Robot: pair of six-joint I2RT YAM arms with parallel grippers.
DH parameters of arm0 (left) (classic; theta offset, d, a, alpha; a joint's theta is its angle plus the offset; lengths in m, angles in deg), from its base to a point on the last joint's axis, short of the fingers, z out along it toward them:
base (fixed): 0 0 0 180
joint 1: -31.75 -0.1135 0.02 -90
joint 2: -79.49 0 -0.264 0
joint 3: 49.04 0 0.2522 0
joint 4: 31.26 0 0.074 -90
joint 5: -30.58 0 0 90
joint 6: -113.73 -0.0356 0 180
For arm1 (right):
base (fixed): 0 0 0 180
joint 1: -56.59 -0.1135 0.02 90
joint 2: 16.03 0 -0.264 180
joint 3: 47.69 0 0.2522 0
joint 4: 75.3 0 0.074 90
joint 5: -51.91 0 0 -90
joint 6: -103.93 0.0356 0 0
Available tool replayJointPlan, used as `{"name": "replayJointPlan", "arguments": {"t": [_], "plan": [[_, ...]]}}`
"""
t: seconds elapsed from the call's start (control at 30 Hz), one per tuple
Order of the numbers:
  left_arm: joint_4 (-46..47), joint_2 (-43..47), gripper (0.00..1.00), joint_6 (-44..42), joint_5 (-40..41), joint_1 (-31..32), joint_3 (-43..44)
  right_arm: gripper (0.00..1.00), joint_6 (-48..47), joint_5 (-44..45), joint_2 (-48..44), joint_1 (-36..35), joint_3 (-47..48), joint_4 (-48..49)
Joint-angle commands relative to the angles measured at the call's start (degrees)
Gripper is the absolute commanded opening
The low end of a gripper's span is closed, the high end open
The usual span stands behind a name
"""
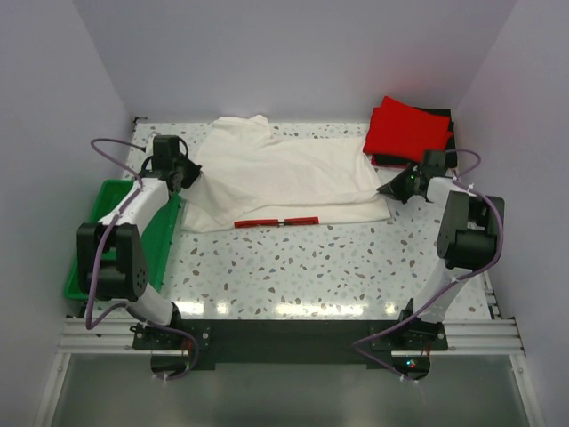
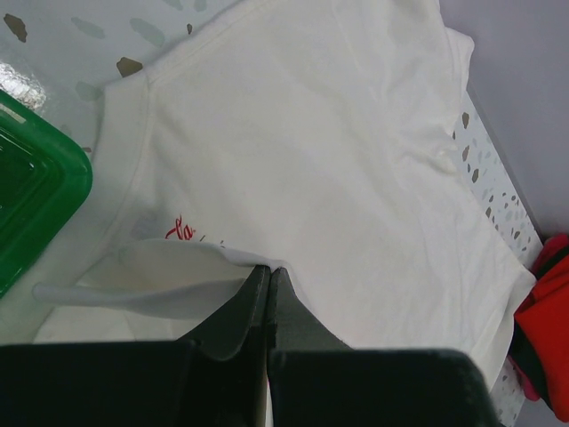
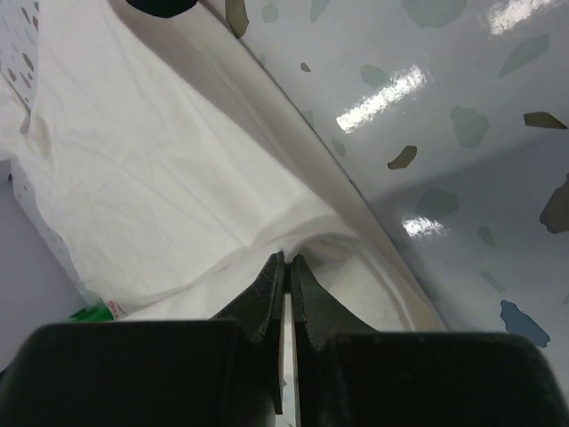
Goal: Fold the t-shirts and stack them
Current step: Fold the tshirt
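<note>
Left pincer [image 2: 268, 269] is sitting with its fingers pressed together, clamping a raised fold at the edge of the cream shirt [image 1: 284, 173]. The cloth is lifting off the bench [image 1: 293, 267] right at the tips. Right pincer [image 3: 286, 258] is also closed tight, pinching the opposite edge of the same shirt, with the cloth puckering up into its tips.

The cream shirt is lying spread across the bench between the two pincers. It is loosely wrinkled, with one part reaching away from both toward the back wall. A red stripe [image 1: 276, 221] is showing along the shirt's near edge, between the pincers and closer to the arm bases than either one. A bit of red script [image 2: 182, 229] is peeking out just left of the left pincer's tips, partly hidden under the lifted fold.

The red shirt [image 1: 407, 129] is lying folded just beyond the right pincer, toward the back corner. It is resting on top of a black shirt [image 1: 442, 113], of which only the edges are showing. Neither one is touching the pincer.

The green tray [image 1: 111, 200] is sitting on the outer side of the left pincer, under that arm and beside the cream shirt's edge.
</note>
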Motion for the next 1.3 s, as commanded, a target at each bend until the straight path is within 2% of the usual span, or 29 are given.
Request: {"name": "replayJointPlan", "arguments": {"t": [0.0, 0.37, 0.47, 0.5, 0.57, 0.6, 0.63, 0.67, 0.7, 0.77, 0.83, 1.03, 1.13, 1.27], "plan": [[2.21, -0.71, 0.00, -1.04, 1.61, -0.86, 2.24, 0.00, -0.10, -1.03, 1.05, 0.31, 3.22, 1.35], [3.26, -1.59, 0.00, -0.43, 2.67, -1.48, 0.04, 0.00, -1.51, -2.61, 3.87, -0.05, 6.83, 1.26], [3.79, -1.86, 0.00, -0.86, 2.32, -1.48, -0.14, 0.06, -1.77, -2.78, 4.22, -0.22, 7.00, 1.52], [3.70, -2.12, 0.00, -1.21, 2.05, -1.48, -0.05, 0.15, -1.77, -3.05, 4.13, -0.22, 7.00, 1.87], [4.05, -2.03, 0.11, -1.65, 1.53, -1.48, -0.23, 0.28, -1.78, -3.84, 3.96, -0.22, 6.92, 2.40], [4.23, -1.51, 0.29, -1.92, 1.26, -1.48, -0.57, 0.40, -1.86, -4.19, 3.35, -0.22, 6.83, 2.84], [4.31, -1.07, 0.37, -2.62, 1.26, -1.48, -0.58, 0.46, -2.04, -4.72, 2.91, -0.39, 6.57, 2.75], [4.14, -0.46, 0.53, -2.88, 1.26, -1.48, -0.66, 0.53, -2.30, -4.72, 2.03, -0.40, 6.65, 2.67], [3.79, 1.38, 0.59, -3.24, 1.17, -1.48, -1.10, 0.62, -3.35, -4.46, 0.19, -0.48, 6.74, 1.27], [3.53, 4.02, 0.74, -4.12, 1.35, -1.48, -2.50, 0.70, -4.75, -2.01, -2.36, -0.84, 6.92, -0.93], [2.30, 8.59, 0.76, -3.42, 1.78, -1.48, -5.66, 0.74, -6.43, 0.45, -6.84, -1.36, 6.13, -4.27], [0.63, 20.81, 0.74, 0.97, 4.33, -0.95, -18.76, 0.73, -8.10, 5.30, -18.69, -1.45, -4.04, -6.74], [0.10, 24.42, 0.70, 2.64, 7.49, 0.63, -22.89, 0.72, -7.84, 5.12, -22.22, -1.63, -9.23, -5.51], [-1.13, 24.43, 0.62, 5.28, 11.97, 4.14, -24.83, 0.71, -8.01, 5.04, -23.47, -1.89, -13.29, -3.84]]}}
